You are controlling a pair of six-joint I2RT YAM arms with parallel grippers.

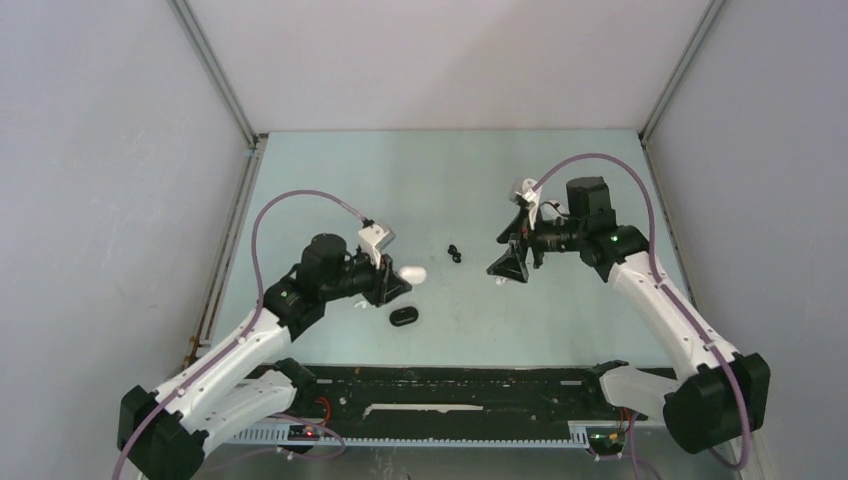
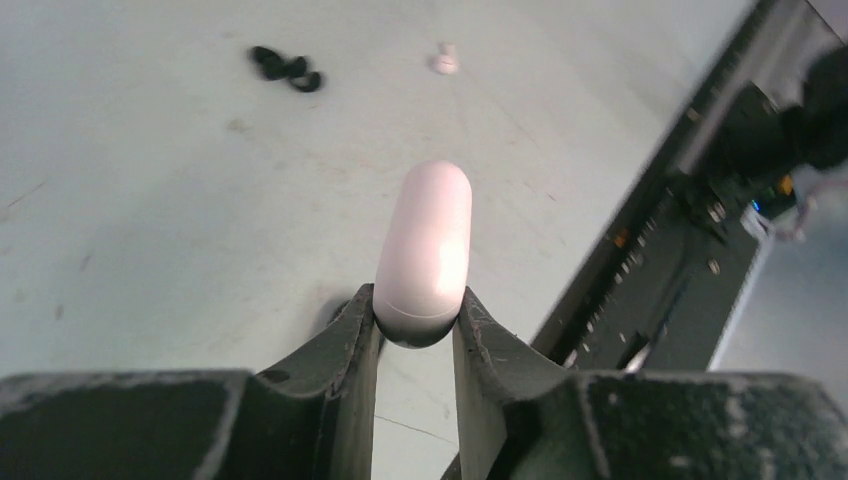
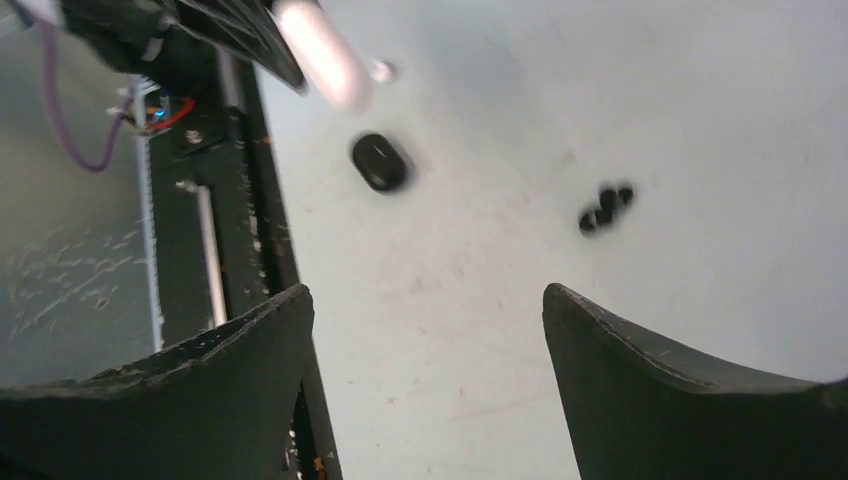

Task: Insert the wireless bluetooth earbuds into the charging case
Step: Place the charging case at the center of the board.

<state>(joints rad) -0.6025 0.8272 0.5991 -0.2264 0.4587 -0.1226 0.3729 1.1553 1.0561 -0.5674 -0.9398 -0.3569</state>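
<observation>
The left gripper (image 2: 416, 305) clamps one end of a white case (image 2: 424, 240), just beyond the black case (image 1: 403, 316). The right gripper (image 3: 428, 310) hangs wide open, empty. Black earbuds (image 1: 455, 253) lie beyond the black case to its right, one white earbud (image 2: 445, 60) farther right.

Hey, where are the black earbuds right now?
In the top view the black earbuds lie on the table near its middle, just beyond and right of the white case held in the left gripper and left of the open right gripper.
</observation>
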